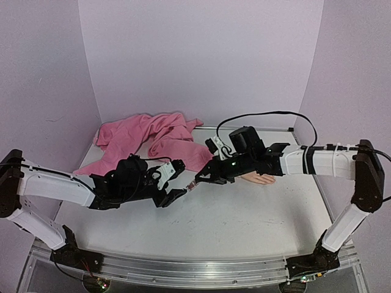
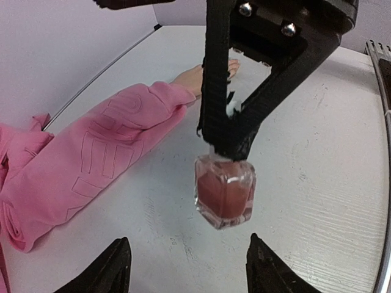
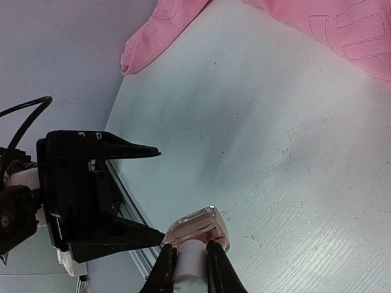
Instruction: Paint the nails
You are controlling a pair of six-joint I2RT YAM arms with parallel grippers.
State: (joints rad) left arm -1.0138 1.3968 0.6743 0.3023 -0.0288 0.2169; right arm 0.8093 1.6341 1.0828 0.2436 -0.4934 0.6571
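Top view. Mannequin hand (image 1: 259,178) lies flat on the white table (image 1: 244,226), peach-coloured, right of centre, mostly under the right arm's wrist. Its wrist end points left toward a crumpled pink garment (image 1: 153,140) at the back left. The nails are too small to make out. Right gripper (image 1: 199,180) reaches left past the hand and carries a tiny nail polish bottle (image 1: 193,185) at its tip. Left gripper (image 1: 180,180) faces it, jaws spread, the bottle just beyond its fingertips, not touching it.

Left wrist view. Left gripper (image 2: 192,268): both fingertips (image 2: 119,268) show at the bottom edge, wide apart, nothing between them but table. The right gripper (image 2: 229,143) comes down from the top, pinching the bottle's pale cap. The bottle (image 2: 225,195) hangs below, clear square glass with reddish-pink polish, tilted, off the table. Behind it, the mannequin hand (image 2: 204,76) comes out of the pink sleeve (image 2: 110,152); its fingers are mostly hidden by the black gripper, and the nails cannot be told.

Right wrist view. Right gripper (image 3: 190,268): fingers are pressed onto the white cap (image 3: 192,262), with the bottle (image 3: 198,229) beyond them. The left gripper (image 3: 157,192) stands at the left, jaws open, its lower finger just beside the bottle. The pink garment (image 3: 342,30) lies along the top edge. The mannequin hand is out of frame.
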